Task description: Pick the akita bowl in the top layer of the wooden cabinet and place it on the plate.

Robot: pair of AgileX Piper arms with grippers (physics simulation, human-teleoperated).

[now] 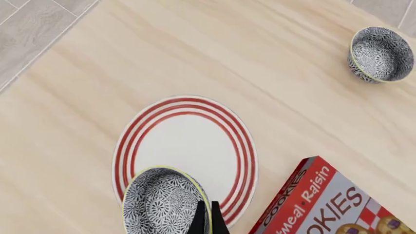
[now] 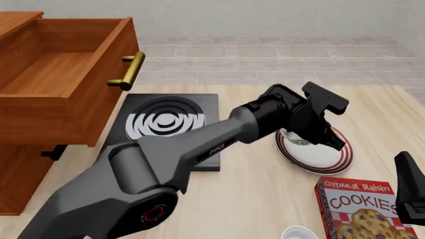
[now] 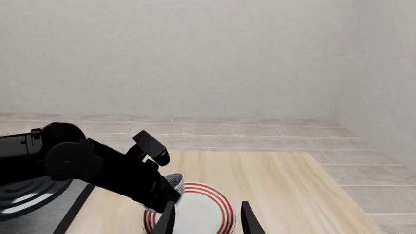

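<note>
While the top layer (image 2: pixel 63 74) of the wooden cabinet (image 2: pixel 27 164) stands pulled out and bare inside, we see the left gripper (image 1: pixel 208 219) clamped on the rim of the akita bowl (image 1: pixel 162 202), its dark fingers closed close together over that edge. The speckled bowl sits over the left edge of the plate (image 1: pixel 188 141); whether it rests on the plate or hangs just above it, we cannot tell. In the front view the left arm (image 2: pixel 199 149) stretches across the black stove (image 2: pixel 169 124) to reach the plate. A second patterned bowl (image 1: pixel 381 53) stands well apart on the table (image 1: pixel 97 97), and a cookie box (image 2: pixel 362 206) lies just beside the plate. The right gripper (image 3: pixel 206 219) hangs nearby, fingers spread apart around nothing.
</note>
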